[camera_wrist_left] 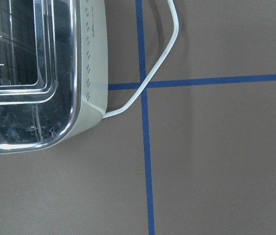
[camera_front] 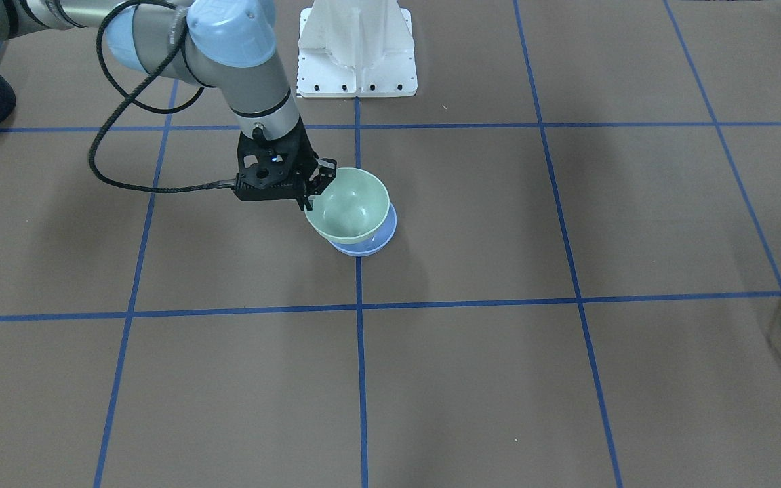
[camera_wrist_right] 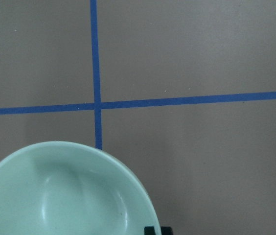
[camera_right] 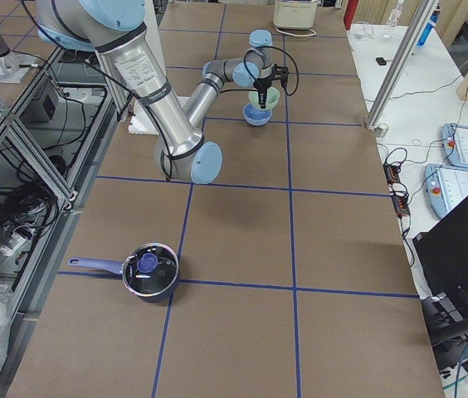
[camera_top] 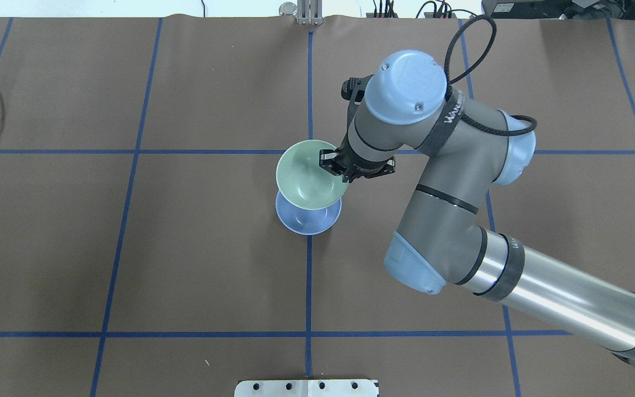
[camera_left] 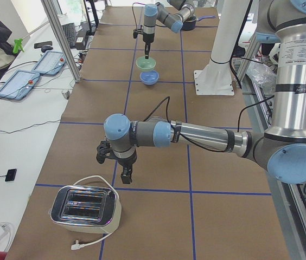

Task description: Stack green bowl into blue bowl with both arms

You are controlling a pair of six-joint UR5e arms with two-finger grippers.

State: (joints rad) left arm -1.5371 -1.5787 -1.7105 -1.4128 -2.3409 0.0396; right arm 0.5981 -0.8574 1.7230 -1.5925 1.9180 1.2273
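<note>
My right gripper is shut on the rim of the green bowl. It holds the bowl slightly tilted right over the blue bowl, which stands on the table. From overhead, the green bowl covers most of the blue bowl, and the right gripper pinches the green rim's right side. The right wrist view shows the green bowl at the bottom left. My left gripper hangs over the table near a toaster, far from the bowls. I cannot tell whether it is open or shut.
A silver toaster with a white cable stands near the left gripper. A white pedestal is at the robot's side of the table. A dark pot with a blue handle sits toward the table's right end.
</note>
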